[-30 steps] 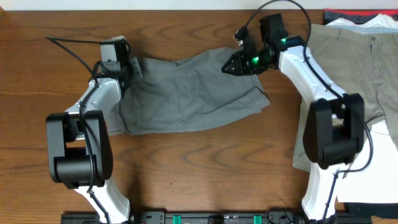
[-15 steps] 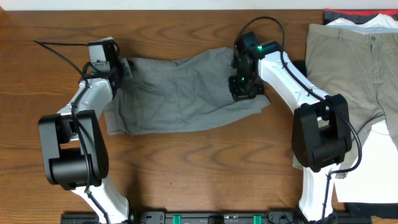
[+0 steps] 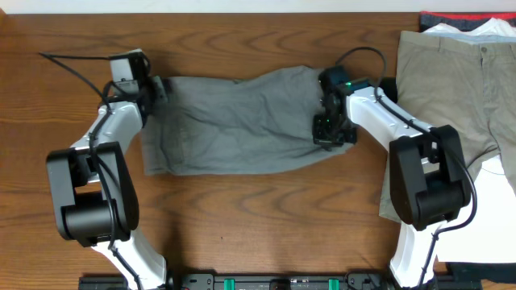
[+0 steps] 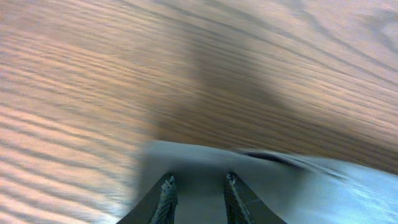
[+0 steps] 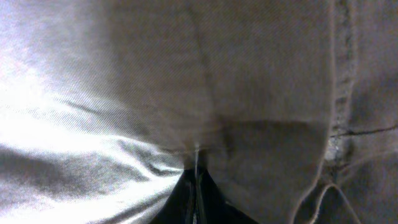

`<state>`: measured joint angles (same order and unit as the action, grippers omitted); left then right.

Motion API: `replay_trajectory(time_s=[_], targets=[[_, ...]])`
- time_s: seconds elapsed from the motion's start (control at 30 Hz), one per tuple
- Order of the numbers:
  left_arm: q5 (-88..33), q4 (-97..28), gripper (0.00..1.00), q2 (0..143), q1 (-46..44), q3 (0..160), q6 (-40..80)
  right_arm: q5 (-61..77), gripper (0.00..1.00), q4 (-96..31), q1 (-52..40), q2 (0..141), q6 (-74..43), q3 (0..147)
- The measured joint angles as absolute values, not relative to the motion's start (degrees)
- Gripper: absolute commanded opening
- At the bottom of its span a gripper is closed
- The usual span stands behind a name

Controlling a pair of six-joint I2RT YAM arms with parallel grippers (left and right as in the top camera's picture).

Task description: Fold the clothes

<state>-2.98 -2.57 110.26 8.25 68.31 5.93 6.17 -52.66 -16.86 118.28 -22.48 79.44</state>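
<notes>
Looking down from overhead first: the grey shorts (image 3: 234, 121) lie spread out and wrinkled across the middle of the table (image 3: 258, 217), long side running left to right. Your left claw (image 3: 153, 87) sits at their upper left corner. Your right claw (image 3: 329, 133) sits on their right edge, near the lower corner. The khaki trousers (image 3: 459, 80) lie at the far right, near the shorts' right end. Your right arm covers the gap, so I can't tell if the two touch. A white garment (image 3: 463, 28) shows above the trousers' waistband, and a red-black garment (image 3: 439, 16) peeks out at the top edge behind it.

Left wrist view is blurred. Your fingers (image 4: 165, 196) stand only a narrow gap apart, and grey cloth fills that gap, but the left claw is not clamped on the shorts. The cloth's edge runs just past the tips, with bare wood beyond.

Right wrist view: your fingertips (image 5: 189, 202) are pressed fully together, meeting on a small pucker of cloth, so the right claw is pinching the shorts. Fabric fills the whole frame, with glare on the left. A stitched seam (image 5: 339, 93) runs down the right side.
</notes>
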Motion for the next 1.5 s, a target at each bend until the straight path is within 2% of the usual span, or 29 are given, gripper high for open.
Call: replay_trajectory(time_s=[0.17,0.33,0.43,0.7,0.77,0.87,1.0,1.2,1.43,1.5], targets=[[-3.1,-7.2,0.33,110.3,12.2,69.7,6.0,6.6,0.06,-55.2,-15.5,118.1,-23.0,79.1],[-6.5,-15.7,0.49,108.4,14.8,72.5,6.0,6.7,0.08,-55.5,-15.4,117.8,-21.6,78.9],[-10.0,-23.9,0.53,103.6,14.7,72.6,6.0,6.6,0.12,-55.7,-15.4,117.1,-20.5,78.2],[-14.9,-52.0,0.56,91.4,13.3,73.7,7.3,5.5,0.5,-54.9,-15.3,108.9,-17.5,75.0],[-15.2,-54.2,0.59,91.7,13.3,72.7,7.6,6.2,0.63,-52.5,-15.3,105.4,-16.3,75.1],[-15.4,-54.0,0.63,92.6,13.3,69.0,8.7,7.7,0.71,-49.2,-15.3,102.9,-15.4,75.3],[-15.6,-50.5,0.66,93.8,13.3,62.9,10.5,9.8,0.71,-45.2,-15.3,103.9,-14.9,75.3],[-16.0,-46.2,0.64,94.9,13.3,57.4,12.0,12.4,0.6,-43.2,-15.3,108.1,-14.8,75.3],[-16.0,-38.9,0.36,94.9,13.3,54.6,12.6,13.3,0.49,-43.1,-15.3,112.6,-15.0,75.3],[-16.2,-38.0,0.28,94.9,13.3,53.6,12.4,13.4,0.49,-42.9,-15.3,113.4,-15.2,75.3]])
